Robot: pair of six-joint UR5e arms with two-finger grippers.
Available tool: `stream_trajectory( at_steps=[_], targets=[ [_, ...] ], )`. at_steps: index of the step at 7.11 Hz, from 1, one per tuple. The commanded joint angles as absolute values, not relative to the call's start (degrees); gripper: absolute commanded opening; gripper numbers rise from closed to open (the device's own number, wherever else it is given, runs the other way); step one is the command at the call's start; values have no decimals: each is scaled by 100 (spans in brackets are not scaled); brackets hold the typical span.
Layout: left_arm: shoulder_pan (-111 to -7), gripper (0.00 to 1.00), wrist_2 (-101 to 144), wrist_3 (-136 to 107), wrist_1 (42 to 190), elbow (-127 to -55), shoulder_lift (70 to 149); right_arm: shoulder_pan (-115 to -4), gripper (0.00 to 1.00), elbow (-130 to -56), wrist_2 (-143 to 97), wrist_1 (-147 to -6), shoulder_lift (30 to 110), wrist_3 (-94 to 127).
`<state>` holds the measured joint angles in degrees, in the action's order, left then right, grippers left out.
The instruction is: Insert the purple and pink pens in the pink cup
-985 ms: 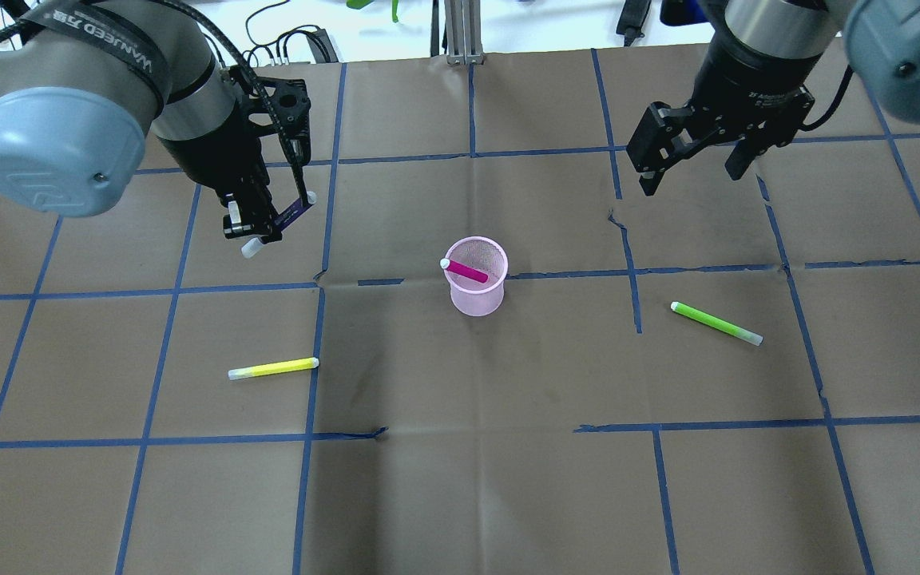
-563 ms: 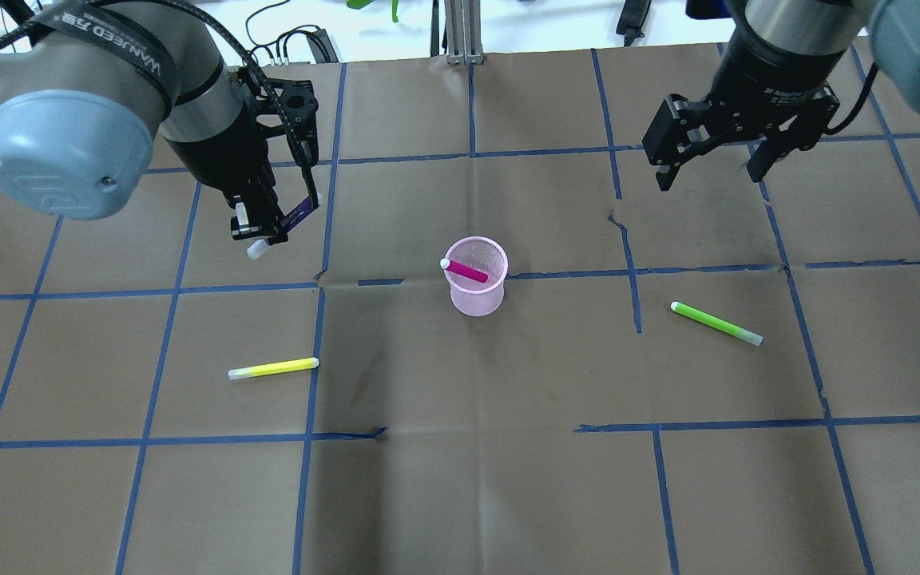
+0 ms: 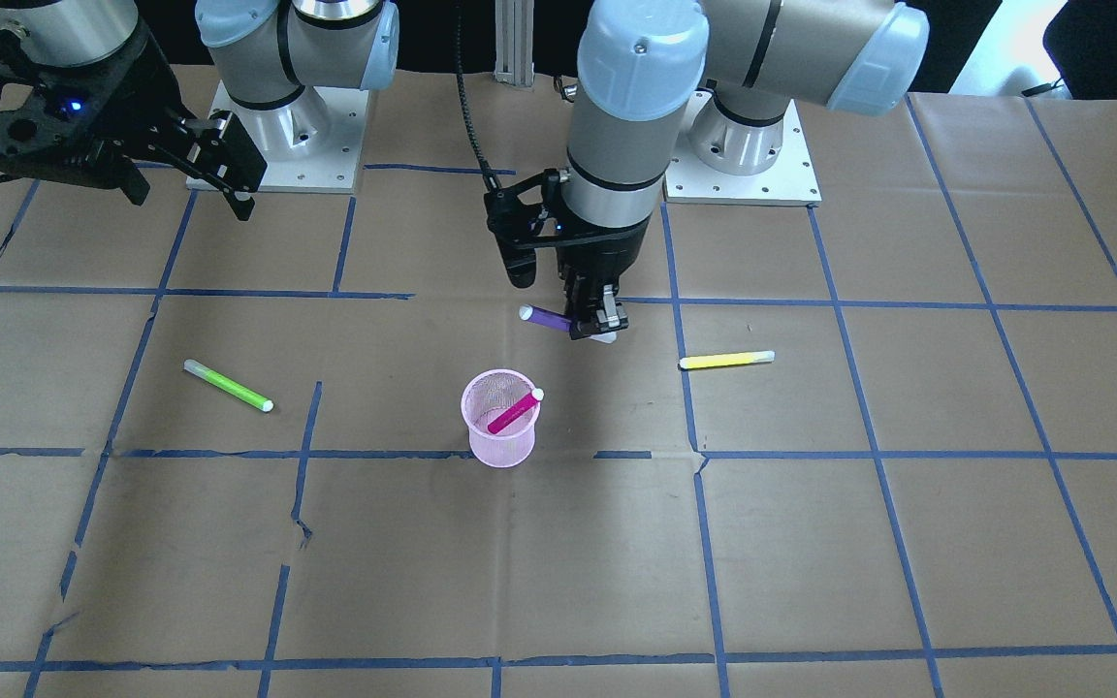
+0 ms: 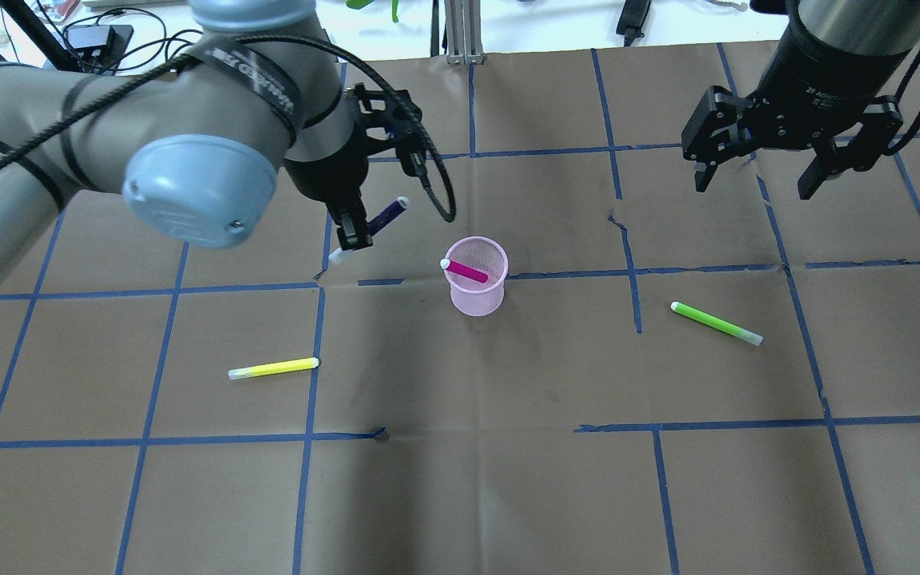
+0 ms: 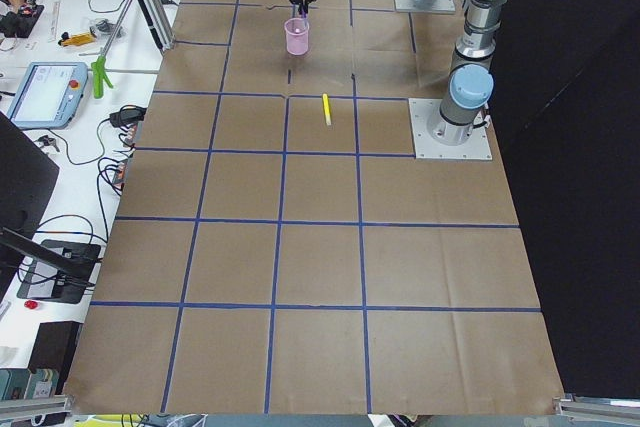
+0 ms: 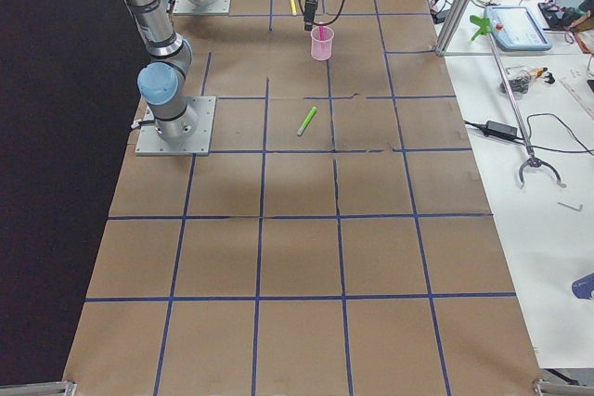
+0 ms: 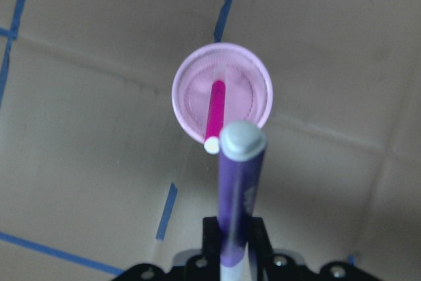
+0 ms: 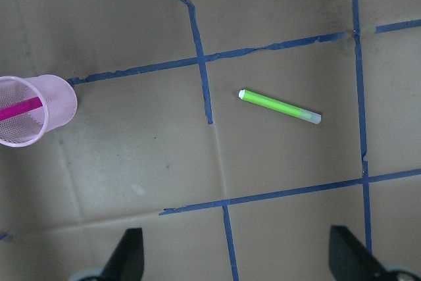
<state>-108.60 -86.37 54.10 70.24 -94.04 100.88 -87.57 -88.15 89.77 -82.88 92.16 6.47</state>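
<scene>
The pink mesh cup (image 4: pixel 476 302) stands mid-table with the pink pen (image 4: pixel 466 271) leaning inside it. My left gripper (image 4: pixel 352 231) is shut on the purple pen (image 4: pixel 386 214) and holds it tilted above the table, just left of the cup. In the left wrist view the purple pen (image 7: pixel 238 189) points toward the cup (image 7: pixel 181 97) and pink pen (image 7: pixel 215 113). In the front view the held purple pen (image 3: pixel 549 316) is behind the cup (image 3: pixel 500 448). My right gripper (image 4: pixel 751 190) is open and empty at the far right.
A yellow pen (image 4: pixel 274 368) lies on the table front left of the cup. A green pen (image 4: pixel 715 323) lies to the cup's right, also in the right wrist view (image 8: pixel 279 106). Blue tape lines cross the brown table cover.
My left gripper has carried the purple pen to the right, close to the cup. My right gripper has drawn away to the right, still open.
</scene>
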Motion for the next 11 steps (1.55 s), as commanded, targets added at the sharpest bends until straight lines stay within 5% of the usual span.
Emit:
stream_trajectory(
  at_steps=[1,6,11],
  targets=[
    [-11013,4,-8132,5212,6356,-9510,10160,-8833,100,-8903,8982,-8297,9176,589],
    [-10960,3,-7367,4553,3967,-10300,10625,-8824,100,-8886,8982,-8445,9184,308],
    [-10960,3,-7374,4377,3771,-10668,10802,-8824,100,-8886,8974,-8490,9193,290]
  ],
)
